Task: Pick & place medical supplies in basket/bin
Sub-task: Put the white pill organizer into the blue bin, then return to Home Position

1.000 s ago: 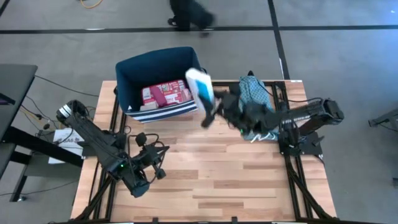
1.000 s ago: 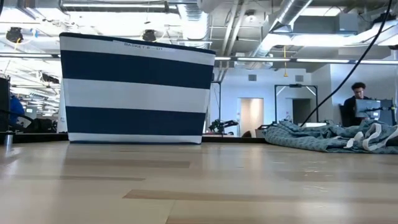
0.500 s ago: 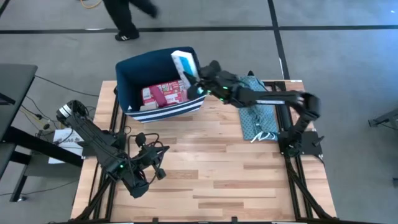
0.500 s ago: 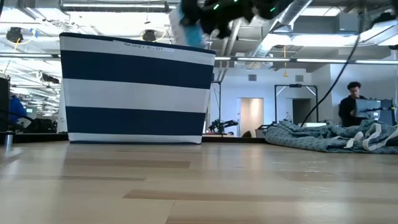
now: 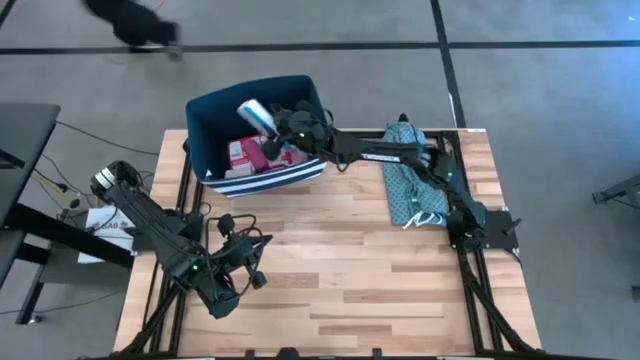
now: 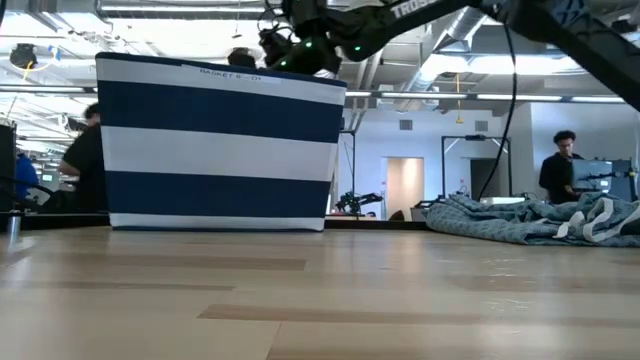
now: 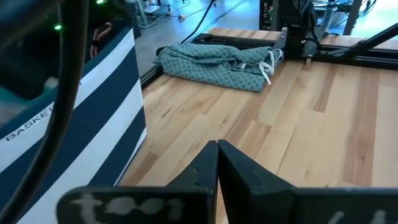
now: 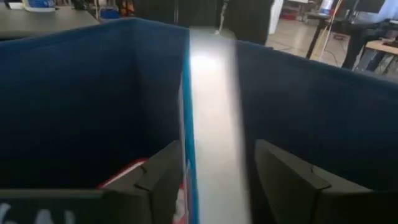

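Your right tool is reaching over the navy striped bin at the bench's far-left area, its fingers opening to let go of a long white-and-light-blue box above the bin's inside. The red-and-white first-aid case already lies at the bottom. The risk I judge: let go while the box is tilted or close to a wall and it may catch on the rim or tip out; the fabric walls look soft, so a nudge from the arm could fold or shift the bin. The teal cloth bundle lies along the far-right edge, under the right arm's path back. Your left tool waits near the bench's near-left corner, fingers pressed together, empty.
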Action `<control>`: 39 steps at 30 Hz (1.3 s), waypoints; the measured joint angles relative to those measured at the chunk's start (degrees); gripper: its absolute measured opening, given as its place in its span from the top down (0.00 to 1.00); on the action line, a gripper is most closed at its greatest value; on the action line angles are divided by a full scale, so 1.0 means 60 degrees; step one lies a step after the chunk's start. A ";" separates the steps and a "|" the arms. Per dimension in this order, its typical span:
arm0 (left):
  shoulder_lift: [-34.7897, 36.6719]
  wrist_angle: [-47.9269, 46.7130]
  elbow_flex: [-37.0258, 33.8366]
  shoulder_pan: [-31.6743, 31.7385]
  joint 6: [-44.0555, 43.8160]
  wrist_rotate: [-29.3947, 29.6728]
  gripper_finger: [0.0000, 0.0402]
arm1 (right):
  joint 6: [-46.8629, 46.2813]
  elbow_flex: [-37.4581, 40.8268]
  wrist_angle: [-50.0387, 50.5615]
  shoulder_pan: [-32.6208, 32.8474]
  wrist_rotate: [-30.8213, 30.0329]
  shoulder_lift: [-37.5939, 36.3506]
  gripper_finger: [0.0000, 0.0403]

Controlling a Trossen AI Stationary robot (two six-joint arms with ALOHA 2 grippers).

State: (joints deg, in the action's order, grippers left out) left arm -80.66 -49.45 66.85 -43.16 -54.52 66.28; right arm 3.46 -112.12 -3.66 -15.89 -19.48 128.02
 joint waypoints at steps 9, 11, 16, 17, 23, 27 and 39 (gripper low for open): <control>-0.0003 -0.0181 0.0000 0.0000 -0.0387 0.0007 1.00 | 0.0406 -0.1900 0.1794 0.0051 -0.0005 0.0737 0.40; 0.0000 -0.0204 0.0000 0.0000 -0.0553 0.0011 1.00 | 0.0774 -0.1885 0.2083 0.0081 -0.0012 0.0577 0.39; -0.0004 -0.0217 0.0000 0.0004 -0.0707 0.0485 1.00 | 0.2098 -0.1875 0.2491 0.0394 -0.0016 -0.0313 0.39; -0.0004 -0.0252 0.0000 0.0011 -0.0707 0.0764 1.00 | 0.2394 -0.1875 0.2600 0.0499 -0.0016 -0.0567 0.39; 0.0631 -0.0441 0.0002 0.0018 0.0145 0.2581 1.00 | 0.3876 -0.1882 0.3604 0.1352 -0.0369 -0.2198 0.39; 0.1644 -0.0783 0.0343 0.0018 0.2295 0.3072 1.00 | 0.4392 -0.1886 0.4793 0.2049 -0.1223 -0.3510 0.39; 0.5491 -0.2557 0.0888 -0.0463 0.4412 0.2694 1.00 | 0.1004 -0.1878 1.2270 0.3421 -0.0831 -0.6394 0.39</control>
State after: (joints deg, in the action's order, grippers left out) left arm -47.72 -64.79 72.18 -45.93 -28.05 82.45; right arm 9.49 -123.39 69.96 4.63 -24.46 89.66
